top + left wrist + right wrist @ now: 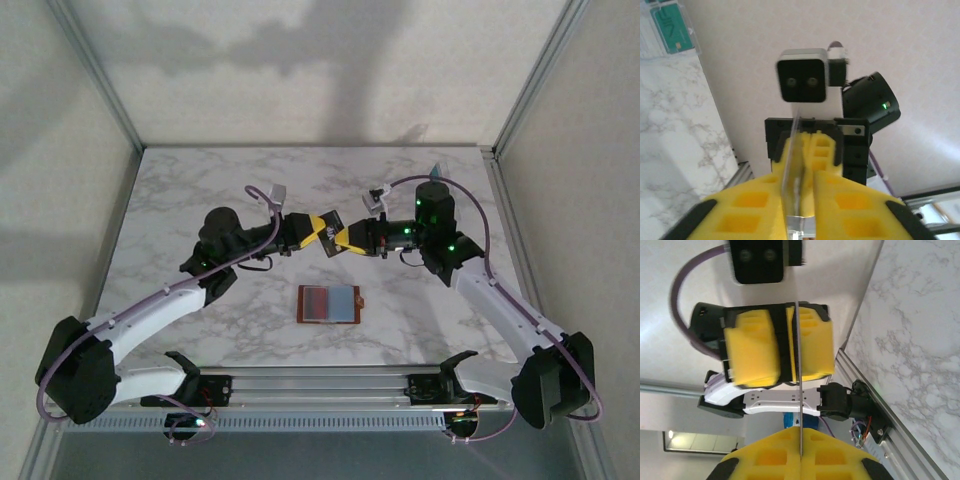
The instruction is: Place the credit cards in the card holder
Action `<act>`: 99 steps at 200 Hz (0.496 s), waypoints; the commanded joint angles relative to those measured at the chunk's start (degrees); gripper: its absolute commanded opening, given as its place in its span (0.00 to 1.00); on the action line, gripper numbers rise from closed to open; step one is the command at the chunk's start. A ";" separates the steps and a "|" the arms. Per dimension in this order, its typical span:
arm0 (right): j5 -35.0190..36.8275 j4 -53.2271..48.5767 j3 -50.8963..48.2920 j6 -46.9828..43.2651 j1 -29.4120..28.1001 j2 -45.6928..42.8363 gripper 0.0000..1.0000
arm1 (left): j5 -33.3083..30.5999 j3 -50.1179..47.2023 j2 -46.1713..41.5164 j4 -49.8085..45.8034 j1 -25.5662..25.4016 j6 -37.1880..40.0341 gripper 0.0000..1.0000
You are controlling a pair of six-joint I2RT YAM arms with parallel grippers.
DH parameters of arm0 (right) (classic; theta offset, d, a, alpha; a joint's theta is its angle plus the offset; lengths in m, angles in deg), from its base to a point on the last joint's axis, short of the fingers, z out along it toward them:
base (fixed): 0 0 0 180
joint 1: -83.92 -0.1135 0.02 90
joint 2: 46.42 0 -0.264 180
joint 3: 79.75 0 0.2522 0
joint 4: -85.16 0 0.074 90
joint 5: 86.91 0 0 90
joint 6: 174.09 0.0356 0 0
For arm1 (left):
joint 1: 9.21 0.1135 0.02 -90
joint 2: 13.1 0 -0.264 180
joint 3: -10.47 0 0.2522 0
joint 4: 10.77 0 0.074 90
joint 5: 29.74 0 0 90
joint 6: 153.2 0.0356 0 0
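Above the marble tabletop (200, 200), the left jaws close around one credit card that the right jaws pinch. Below them the open card holder (301, 305) already has a red card (317, 303) and a pale blue card (342, 302); we judge the pinched one remains.

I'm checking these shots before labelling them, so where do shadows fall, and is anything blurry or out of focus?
Top view: soft even light, broad grey arm shadows on the back wall, the wallet fairly sharp. Left wrist view: the near yellow fingers are blurred, out of focus. Right wrist view: the card reads as a crisp thin line, edge on.
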 commanded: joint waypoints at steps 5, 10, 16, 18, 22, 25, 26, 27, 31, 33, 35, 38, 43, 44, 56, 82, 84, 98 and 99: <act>0.04 3.95 -0.91 0.72 -1.17 -1.65 0.00 | -0.41 -0.47 -1.62 3.20 -0.62 -0.75 0.00; 0.36 4.13 -1.02 0.65 -1.14 -1.97 0.00 | -0.38 -0.47 -1.54 3.02 -0.62 -0.86 0.00; 0.94 4.11 -1.11 0.42 -1.30 -2.39 0.01 | -0.09 -0.47 -1.46 2.88 -0.66 -0.88 0.00; 1.22 3.99 -1.12 0.24 -1.24 -2.52 0.03 | -0.09 -0.47 -1.45 2.80 -0.62 -0.90 0.00; 1.52 3.52 -1.01 -0.03 -1.26 -2.60 0.08 | -0.04 -0.47 -1.45 2.47 -0.64 -0.96 0.00; 1.66 2.97 -0.96 -0.30 -1.31 -2.67 0.17 | -0.04 -0.47 -1.52 2.21 -0.68 -1.01 0.00; 1.72 2.68 -0.91 -0.42 -1.31 -2.64 0.21 | -0.08 -0.51 -1.53 2.12 -0.69 -1.04 0.00; 1.80 2.45 -0.83 -0.57 -1.31 -2.62 0.25 | -0.10 -0.58 -1.53 1.95 -0.69 -1.05 0.00; 1.88 1.39 -0.58 -1.17 -1.27 -2.60 0.40 | -0.33 -0.63 -1.60 1.55 -0.65 -1.06 0.00; 1.92 0.83 -0.50 -1.36 -1.24 -2.60 0.46 | -0.37 -0.64 -1.66 1.34 -0.61 -1.06 0.00; 1.88 0.21 -0.37 -1.72 -1.23 -2.60 0.50 | -0.56 -0.68 -1.70 1.12 -0.61 -1.06 0.00; 1.92 -0.48 -0.25 -2.15 -1.23 -2.62 0.53 | -0.73 -0.72 -1.77 0.81 -0.60 -1.06 0.00; 1.72 -1.73 -0.03 -2.89 -1.29 -2.53 0.55 | -0.89 -0.76 -1.75 0.14 -0.61 -1.06 0.00; 1.66 -1.99 0.00 -3.08 -1.26 -2.52 0.55 | -0.90 -0.75 -1.78 -0.01 -0.65 -1.06 0.00; 1.93 -5.39 0.31 -5.52 -1.26 -2.61 0.57 | -0.58 -0.57 -1.43 -1.61 -0.51 -0.70 0.00; 0.23 -11.71 1.63 -11.41 -1.17 -0.72 0.49 | 0.85 0.76 0.40 -10.40 -0.61 3.41 0.00; 0.03 -12.75 1.90 -12.03 -1.15 -0.50 0.48 | 1.20 0.81 0.57 -10.54 -0.65 3.51 0.00; 0.21 -17.86 3.15 -16.09 -1.14 0.52 0.40 | 3.16 0.74 1.73 -12.32 -0.78 5.05 0.01; 0.25 -18.14 3.21 -16.41 -1.18 0.59 0.39 | 3.23 0.75 1.81 -12.57 -0.78 5.25 0.01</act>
